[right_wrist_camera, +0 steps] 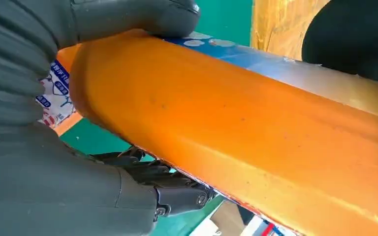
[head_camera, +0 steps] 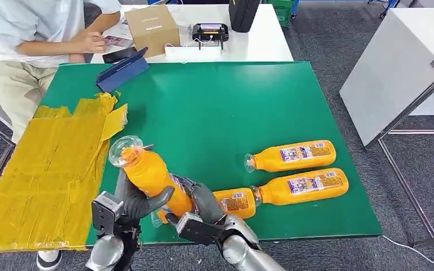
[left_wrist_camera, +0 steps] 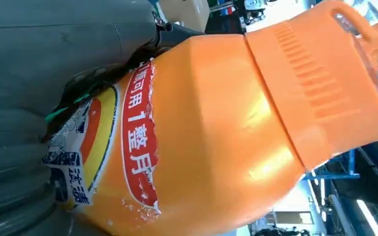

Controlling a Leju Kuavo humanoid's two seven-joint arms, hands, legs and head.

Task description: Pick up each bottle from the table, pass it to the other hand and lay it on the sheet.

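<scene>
An orange detergent bottle [head_camera: 147, 172] is lifted over the green table's [head_camera: 215, 107] near left part, tilted with its clear cap toward the yellow sheet [head_camera: 45, 169]. My left hand [head_camera: 133, 203] grips its middle and my right hand [head_camera: 203, 204] grips its base end. In the left wrist view the bottle [left_wrist_camera: 216, 137] lies against my left hand [left_wrist_camera: 29, 73]. The right wrist view has my right hand [right_wrist_camera: 39, 162] with thumb over and fingers under the bottle [right_wrist_camera: 236, 137]. Three more bottles lie on the table to the right [head_camera: 294, 155] [head_camera: 305, 186] [head_camera: 237, 202].
A person sits at the far left corner with a hand [head_camera: 90, 40] on the white table behind. A blue tablet case [head_camera: 121, 70] lies on the green table's far left. A cardboard box [head_camera: 153, 28] and a black device [head_camera: 209, 31] stand behind. White tables [head_camera: 395, 68] stand at right.
</scene>
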